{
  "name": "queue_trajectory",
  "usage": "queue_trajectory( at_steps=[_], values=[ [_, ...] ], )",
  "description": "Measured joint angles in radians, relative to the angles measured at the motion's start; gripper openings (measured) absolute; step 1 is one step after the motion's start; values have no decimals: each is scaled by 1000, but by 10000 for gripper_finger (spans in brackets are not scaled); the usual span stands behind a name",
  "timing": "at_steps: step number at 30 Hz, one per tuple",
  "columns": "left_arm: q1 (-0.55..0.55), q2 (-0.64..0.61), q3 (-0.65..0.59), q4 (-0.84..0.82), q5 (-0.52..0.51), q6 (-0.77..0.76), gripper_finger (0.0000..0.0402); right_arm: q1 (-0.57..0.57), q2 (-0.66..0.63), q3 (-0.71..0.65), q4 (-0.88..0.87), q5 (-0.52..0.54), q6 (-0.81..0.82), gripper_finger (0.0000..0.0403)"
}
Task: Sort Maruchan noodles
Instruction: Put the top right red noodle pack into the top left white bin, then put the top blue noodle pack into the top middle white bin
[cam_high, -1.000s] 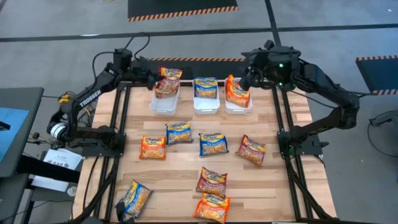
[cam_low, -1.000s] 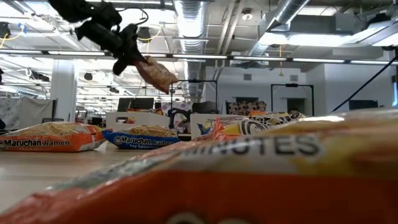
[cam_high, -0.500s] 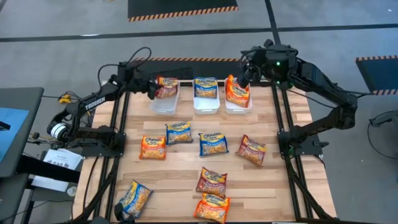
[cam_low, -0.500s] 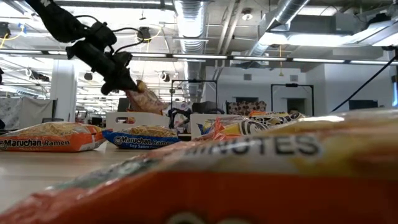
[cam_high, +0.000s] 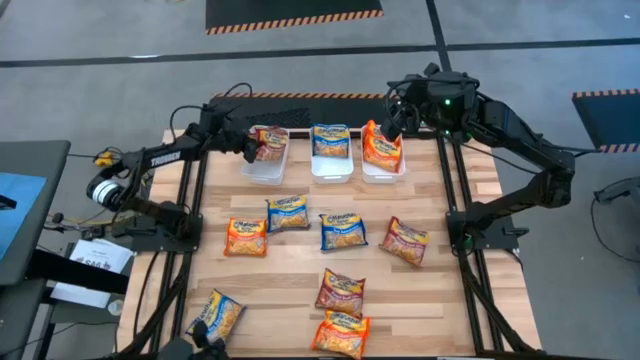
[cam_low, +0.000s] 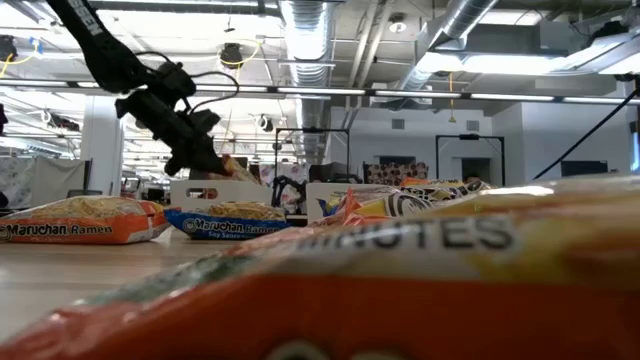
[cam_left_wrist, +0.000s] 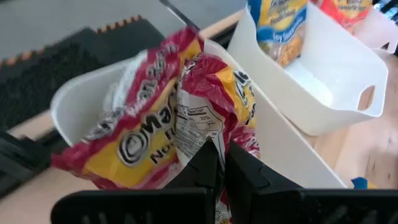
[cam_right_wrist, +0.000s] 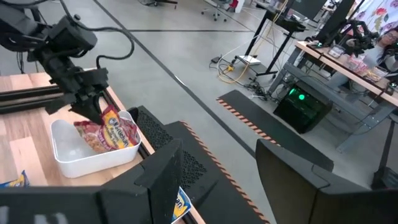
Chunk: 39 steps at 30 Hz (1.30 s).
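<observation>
My left gripper (cam_high: 251, 148) is shut on a dark red Maruchan packet (cam_high: 269, 142) at the left white bin (cam_high: 262, 168); the low view shows the gripper (cam_low: 205, 160) just above that bin's rim. The middle bin (cam_high: 331, 168) holds a blue packet (cam_high: 331, 140), and the right bin (cam_high: 384, 172) an orange packet (cam_high: 380, 146). My right gripper (cam_high: 393, 124) hovers open above the right bin, touching nothing. Several more packets lie flat on the table, among them an orange one (cam_high: 246, 237), a blue one (cam_high: 343, 231) and a red one (cam_high: 404, 240). My left gripper pinches the red packet between its two fingers at a crumpled edge (cam_left_wrist: 200, 138). The fingers (cam_left_wrist: 205, 165) come slanting down from the table's left. The packet (cam_right_wrist: 111, 129) sits tilted beyond the fingertips, its far part inside the left bin and sticking up over the rim.
Packets near the table's front: red (cam_high: 341, 292), orange (cam_high: 340, 334), blue (cam_high: 216, 318); another blue (cam_high: 287, 212) lies mid-table. Bare wood (cam_high: 440, 300) shows to the right. In the low view an orange packet (cam_low: 400, 290) fills the foreground.
My left gripper has come down toward the left bin with the red packet still pinched. The packet, hanging clear above the bin a second ago, now sits partly inside it. The right arm has kept still.
</observation>
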Motion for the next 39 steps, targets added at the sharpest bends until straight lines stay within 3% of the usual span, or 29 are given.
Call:
queue_trajectory(
  at_steps=[6, 18, 25, 34, 39],
  values=[
    [0, 34, 2, 26, 12, -17, 30, 0, 0, 0, 0, 0, 0, 230],
    [0, 35, 6, -17, -14, -44, 138, -9, 0, 0, 1, 0, 0, 230],
    [0, 35, 105, -205, -43, 29, 180, -13, 0, 0, 1, 0, 0, 230],
    [0, 35, 290, -435, -81, 6, 185, -13, 0, 0, -14, 0, 0, 230],
    [0, 35, 421, -612, 88, -4, 185, -13, 0, 0, -13, -5, 0, 230]
  ],
)
